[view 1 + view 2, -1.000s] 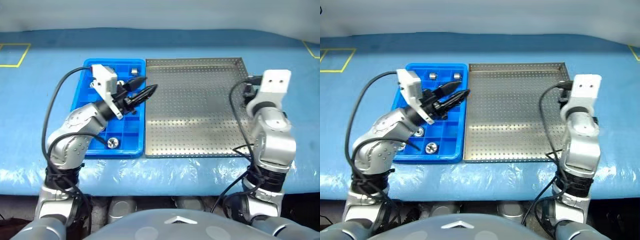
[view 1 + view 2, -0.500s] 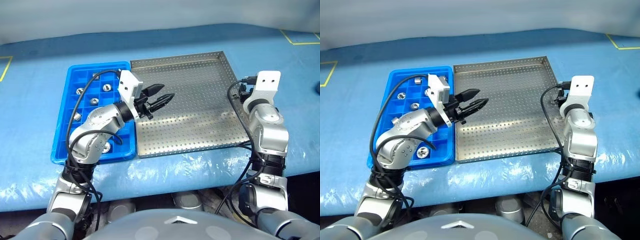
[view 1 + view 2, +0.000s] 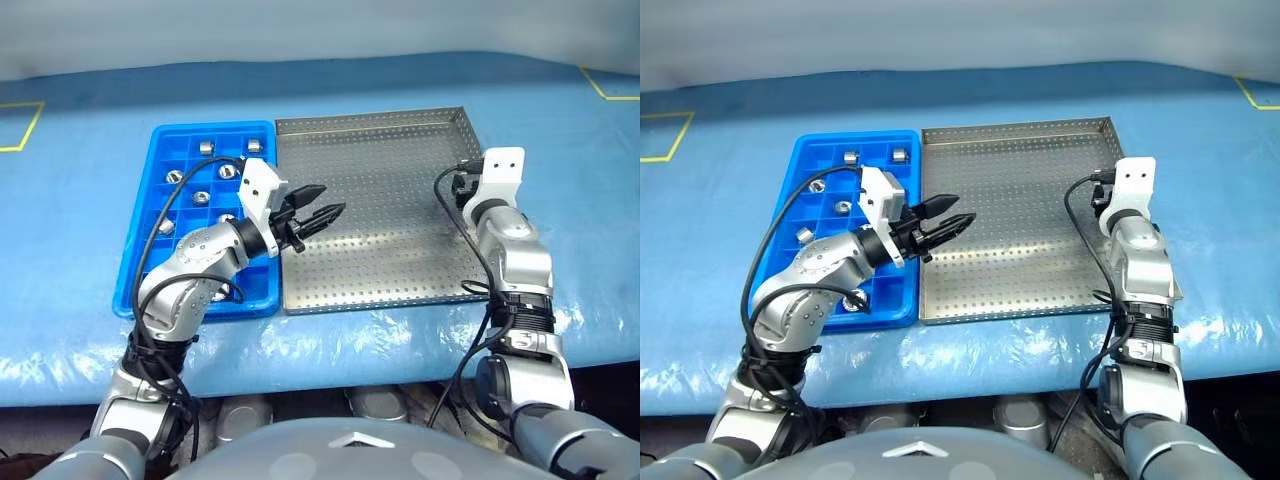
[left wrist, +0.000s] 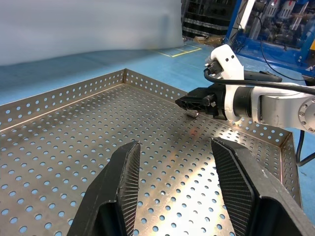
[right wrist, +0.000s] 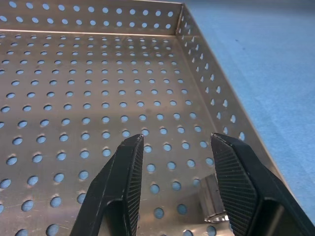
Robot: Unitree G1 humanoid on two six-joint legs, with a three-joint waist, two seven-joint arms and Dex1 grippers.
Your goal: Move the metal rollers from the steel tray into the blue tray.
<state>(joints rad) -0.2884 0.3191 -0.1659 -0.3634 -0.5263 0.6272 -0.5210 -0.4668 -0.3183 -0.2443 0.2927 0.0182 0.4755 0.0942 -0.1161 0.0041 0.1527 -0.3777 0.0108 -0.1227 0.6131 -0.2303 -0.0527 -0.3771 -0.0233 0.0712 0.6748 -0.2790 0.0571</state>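
The steel tray (image 3: 390,200) lies right of the blue tray (image 3: 215,128), edge to edge. Several metal rollers (image 3: 200,197) sit in the blue tray's compartments. One roller (image 5: 216,201) lies on the steel tray's perforated floor near its right rim, low beside one finger of my right gripper (image 5: 177,140). That gripper is open and close above the floor, with nothing between its tips. My left gripper (image 3: 315,215) hovers open and empty over the steel tray's left part, pointing right. From the left wrist view I see the right gripper (image 4: 197,102) across the tray, with the roller (image 4: 193,114) under it.
Both trays rest on a blue table covering (image 3: 80,210) with wrinkled film along the near edge. Yellow tape marks sit at the far left (image 3: 20,125) and far right (image 3: 610,85). Black cables loop from both wrists over the trays.
The camera view has shifted. My left gripper moved from the blue tray's edge to over the steel tray, a little lower. My right gripper came forward and down to the tray floor.
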